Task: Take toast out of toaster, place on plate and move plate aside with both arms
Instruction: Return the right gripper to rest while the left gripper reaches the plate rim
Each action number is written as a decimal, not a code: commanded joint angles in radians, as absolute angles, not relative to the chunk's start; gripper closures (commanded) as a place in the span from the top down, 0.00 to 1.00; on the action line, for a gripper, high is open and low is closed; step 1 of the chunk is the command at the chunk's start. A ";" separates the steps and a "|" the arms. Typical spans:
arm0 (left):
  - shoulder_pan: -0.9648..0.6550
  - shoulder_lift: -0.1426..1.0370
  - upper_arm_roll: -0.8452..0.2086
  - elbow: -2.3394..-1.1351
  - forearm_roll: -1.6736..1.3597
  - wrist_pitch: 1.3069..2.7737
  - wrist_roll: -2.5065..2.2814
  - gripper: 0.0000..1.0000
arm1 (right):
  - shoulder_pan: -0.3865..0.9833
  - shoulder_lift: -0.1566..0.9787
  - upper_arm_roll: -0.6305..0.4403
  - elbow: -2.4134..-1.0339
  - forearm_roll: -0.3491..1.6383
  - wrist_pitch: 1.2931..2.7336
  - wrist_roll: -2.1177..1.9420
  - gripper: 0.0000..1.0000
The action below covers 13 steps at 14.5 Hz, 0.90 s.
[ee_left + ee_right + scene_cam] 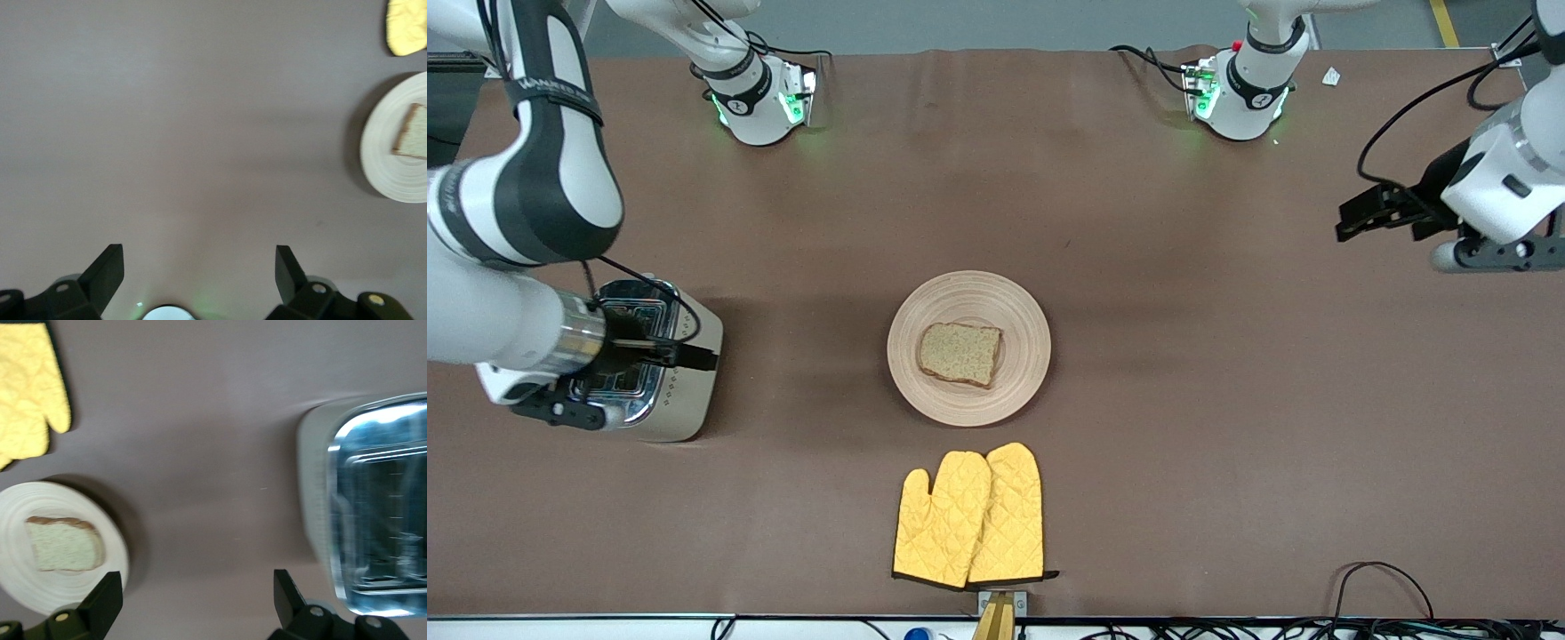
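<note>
toast (960, 353) lies on the plate (1023, 307) at mid-table, out of the toaster (685, 391). right gripper (193, 600), spread wide and empty, hangs over the toaster; left gripper (200, 273), likewise wide and empty, waits over bare table. remaining: moving the plate aside.

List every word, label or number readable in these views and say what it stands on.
Right arm: white lettering on its black band, too small to read.
Toaster, plate, toast, oven mitts: no text visible.
Wrist views: none.
</note>
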<state>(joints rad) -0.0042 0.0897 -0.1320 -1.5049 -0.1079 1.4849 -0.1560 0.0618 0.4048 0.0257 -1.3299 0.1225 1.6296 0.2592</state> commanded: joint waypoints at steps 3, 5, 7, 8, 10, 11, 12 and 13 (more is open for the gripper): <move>-0.014 0.207 -0.143 -1.543 -0.248 1.626 -0.079 1.00 | 0.072 0.195 -0.070 -1.503 0.087 1.628 0.137 1.00; -0.009 0.244 -0.143 -1.592 -0.331 1.711 0.033 1.00 | 0.072 0.114 -0.090 -1.557 0.059 1.621 0.068 1.00; -0.012 0.276 -0.143 -1.676 -0.412 1.832 0.150 1.00 | 0.072 0.057 -0.115 -1.592 0.035 1.617 0.023 1.00; -0.014 0.293 -0.144 -1.718 -0.460 1.898 0.205 1.00 | 0.071 0.035 -0.117 -1.606 0.034 1.609 0.021 1.00; -0.020 0.359 -0.164 -1.767 -0.579 2.011 0.328 1.00 | 0.072 0.003 -0.115 -1.612 0.009 1.582 0.020 1.00; -0.015 0.401 -0.185 -1.770 -0.627 2.052 0.375 1.00 | 0.072 -0.011 -0.114 -1.615 -0.003 1.571 0.021 1.00; -0.015 0.440 -0.201 -1.770 -0.653 2.081 0.415 1.00 | 0.072 -0.021 -0.112 -1.623 -0.005 1.563 0.021 1.00; -0.015 0.472 -0.219 -1.770 -0.684 2.120 0.448 1.00 | 0.072 -0.028 -0.110 -1.626 -0.005 1.559 0.021 1.00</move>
<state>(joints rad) -0.0166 0.4204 -0.1880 -1.7745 -0.6279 2.0612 0.3853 0.0641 0.0182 -0.1127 -1.5730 0.0199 1.5544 0.0286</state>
